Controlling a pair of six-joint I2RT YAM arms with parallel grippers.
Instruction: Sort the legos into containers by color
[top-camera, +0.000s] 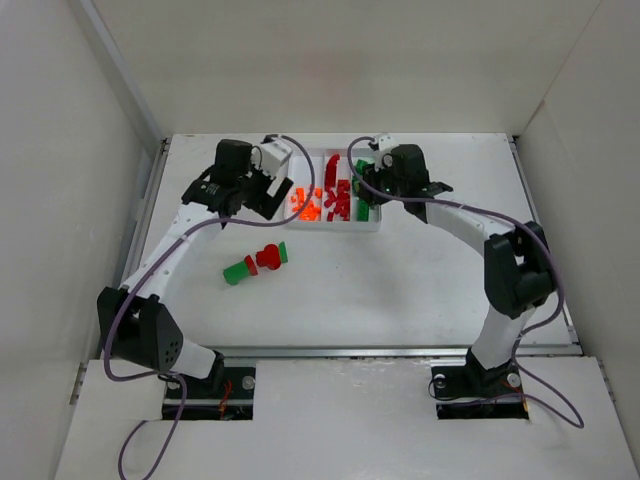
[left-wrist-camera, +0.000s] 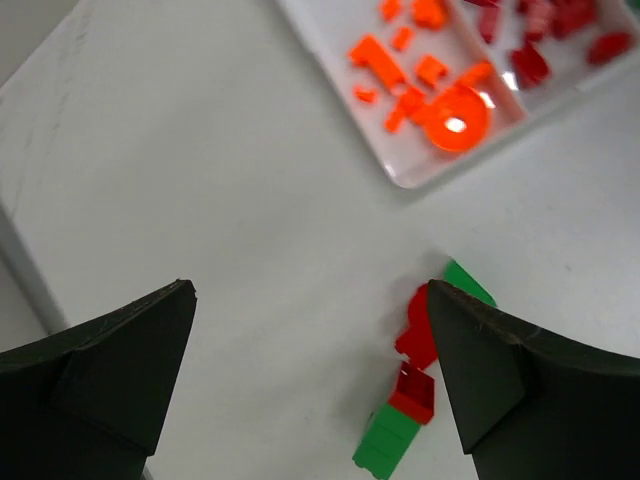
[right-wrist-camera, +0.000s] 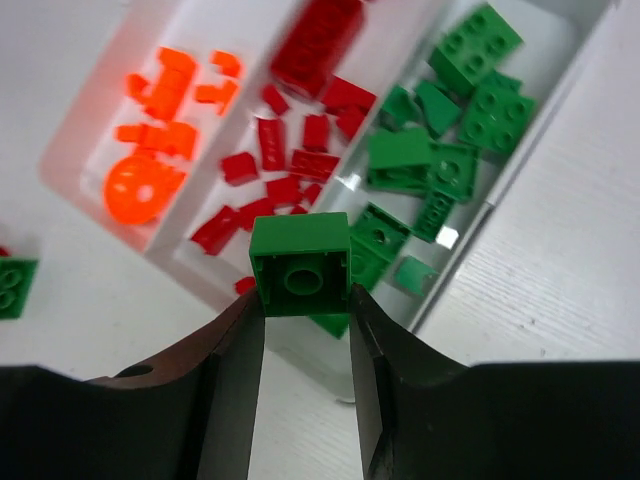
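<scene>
The flat white tabletop (top-camera: 420, 290) sits inside a white box of a room. There is a plain white wall on the left (top-camera: 60, 150), one at the back (top-camera: 330, 60) and one on the right (top-camera: 600, 150). A thin grey metal strip (top-camera: 400, 351) runs along the near edge of the tabletop. The two arms stand just past it on a lower white board (top-camera: 340, 420), and purple cables (top-camera: 135, 440) loop around them.

A white, square, shallow plastic tray (top-camera: 330, 229) lies by the far edge of the tabletop, about in the middle. It has three long boxes side by side. The left one holds small orange plastic bricks (top-camera: 305, 205), the middle one holds small red plastic bricks (top-camera: 335, 195), and the right one holds small green plastic bricks (right-wrist-camera: 440, 150).

The left black pincer (left-wrist-camera: 310, 290) is wide open and holds nothing. It hangs over the bare tabletop near the tray's left side.

The right black pincer (right-wrist-camera: 302, 305) is squeezing a square green plastic brick (right-wrist-camera: 300, 262) between its fingers. It holds the brick up over the near end of the tray, on the right side.

A few loose red and green bricks (top-camera: 260, 262) lie in a little bunch on the tabletop, left of the middle and nearer to the arms than the tray.
</scene>
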